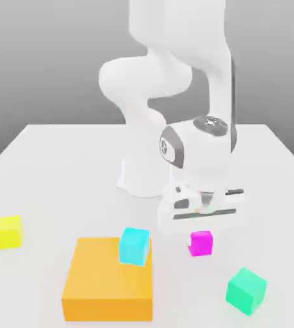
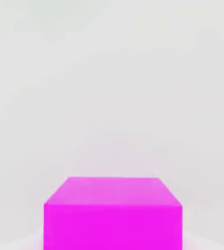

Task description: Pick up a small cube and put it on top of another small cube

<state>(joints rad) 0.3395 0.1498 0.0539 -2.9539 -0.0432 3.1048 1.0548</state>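
One magenta cube, flat and square-on, beneath the hand; finger spread unclear.

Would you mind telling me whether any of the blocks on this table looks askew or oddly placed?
One does: the small cyan cube sits on the corner of the large flat orange block, within its edges. The small magenta cube, small yellow cube and small green cube rest flat on the white table, the green one turned.
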